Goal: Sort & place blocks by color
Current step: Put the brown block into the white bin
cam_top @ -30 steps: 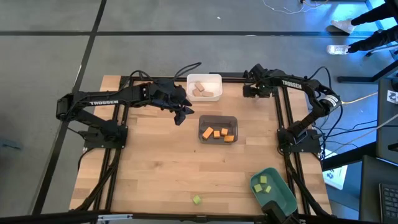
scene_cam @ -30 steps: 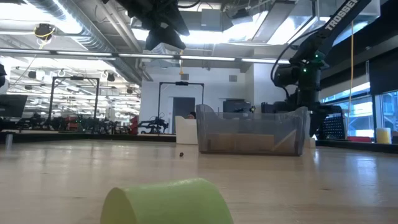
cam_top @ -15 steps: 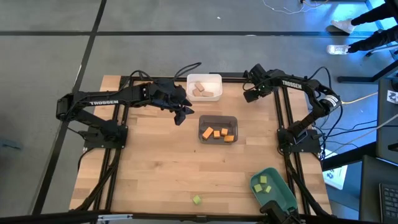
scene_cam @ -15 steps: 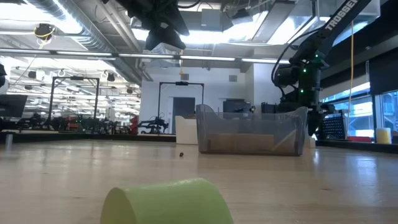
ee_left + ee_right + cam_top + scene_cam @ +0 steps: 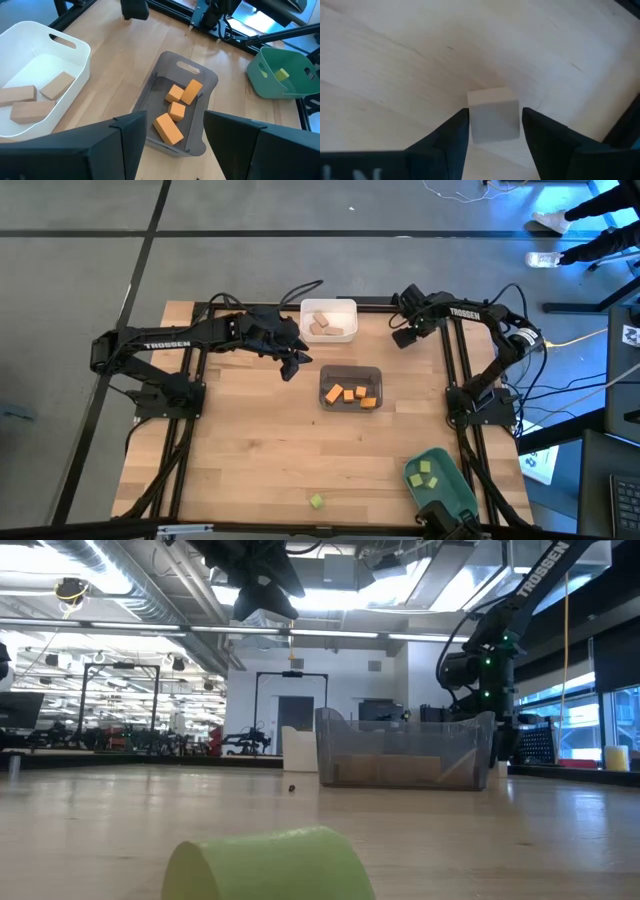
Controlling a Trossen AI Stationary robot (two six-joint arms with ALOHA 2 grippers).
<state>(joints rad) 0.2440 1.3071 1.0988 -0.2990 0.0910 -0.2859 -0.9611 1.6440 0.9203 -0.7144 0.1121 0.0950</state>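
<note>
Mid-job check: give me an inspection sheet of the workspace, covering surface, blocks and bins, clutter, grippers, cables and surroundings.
Surface: wooden table, mostly bare.
Job's things: three tan blocks in the white bin; four orange blocks in the grey bin; three green blocks in the green bin; one loose green block near the front edge; one pale block on the table between the right gripper's fingers.
Clutter: nothing seen.
Grippers: left gripper open, empty, between the white and grey bins; right gripper open around the pale block at the back right.
Cables: black and white leads beside the right arm, off the table.
Surroundings: grey floor; a person's legs at far right.
</note>
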